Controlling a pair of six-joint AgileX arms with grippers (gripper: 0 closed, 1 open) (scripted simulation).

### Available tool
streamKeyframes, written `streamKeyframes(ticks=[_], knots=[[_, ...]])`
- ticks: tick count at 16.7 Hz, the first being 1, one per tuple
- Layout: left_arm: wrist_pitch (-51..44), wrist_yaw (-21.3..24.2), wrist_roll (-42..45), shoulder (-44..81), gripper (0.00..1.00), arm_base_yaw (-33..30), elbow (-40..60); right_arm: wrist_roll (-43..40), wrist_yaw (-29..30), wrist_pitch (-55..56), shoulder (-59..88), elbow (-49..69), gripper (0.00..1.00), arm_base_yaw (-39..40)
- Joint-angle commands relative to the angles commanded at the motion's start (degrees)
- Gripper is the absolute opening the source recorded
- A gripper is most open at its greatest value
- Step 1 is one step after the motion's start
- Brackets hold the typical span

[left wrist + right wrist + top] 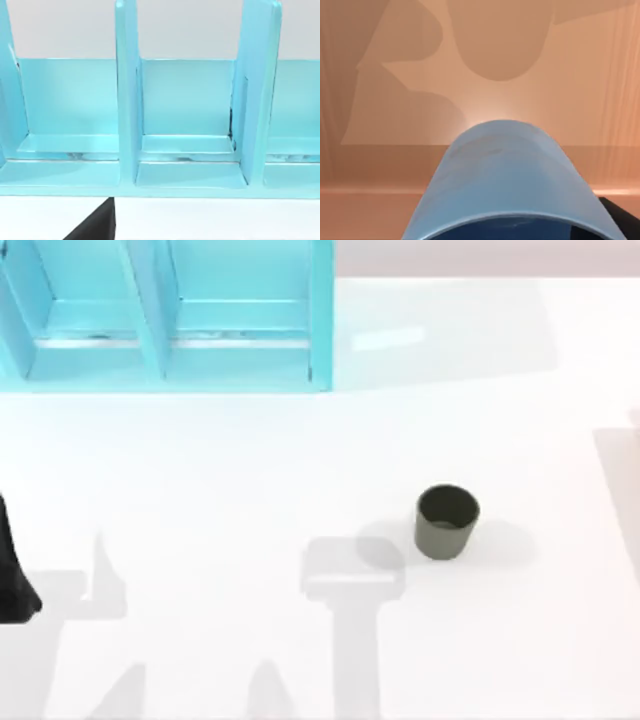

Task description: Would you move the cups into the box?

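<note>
The dark olive-grey cup [447,522] stands upright on the white table, right of centre. Close under the right wrist camera is the bright blue cup [502,170], its open mouth towards the lens. My right gripper [510,232] holds it over a peach-coloured surface, and one dark finger [621,216] shows beside it. The cyan box [170,330], split by upright dividers, sits at the table's back left. Its compartments [187,115] face the left wrist camera. My left gripper [12,585] hangs at the table's left edge, well apart from the olive cup.
The white table [250,470] stretches between the box and the olive cup. Grey arm shadows [350,580] fall across its front half. A dark finger of my left gripper shows before the box in the left wrist view.
</note>
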State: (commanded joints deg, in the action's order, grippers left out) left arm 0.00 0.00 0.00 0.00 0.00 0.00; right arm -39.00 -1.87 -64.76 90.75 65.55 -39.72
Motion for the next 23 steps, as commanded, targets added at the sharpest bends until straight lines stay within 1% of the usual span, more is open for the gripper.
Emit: streamKeyframes(ticks=[1,14,15,23], knots=[[0.0,0.0,0.0,0.0,1.0,0.0,0.0,0.0,0.0,0.0,0.0,0.0,0.0,0.0],[0.0,0.0,0.0,0.0,1.0,0.0,0.0,0.0,0.0,0.0,0.0,0.0,0.98,0.0],[0.0,0.0,0.0,0.0,1.0,0.0,0.0,0.0,0.0,0.0,0.0,0.0,1.0,0.0],[0.0,0.0,0.0,0.0,1.0,0.0,0.0,0.0,0.0,-0.01,0.03,0.02,1.0,-0.08]])
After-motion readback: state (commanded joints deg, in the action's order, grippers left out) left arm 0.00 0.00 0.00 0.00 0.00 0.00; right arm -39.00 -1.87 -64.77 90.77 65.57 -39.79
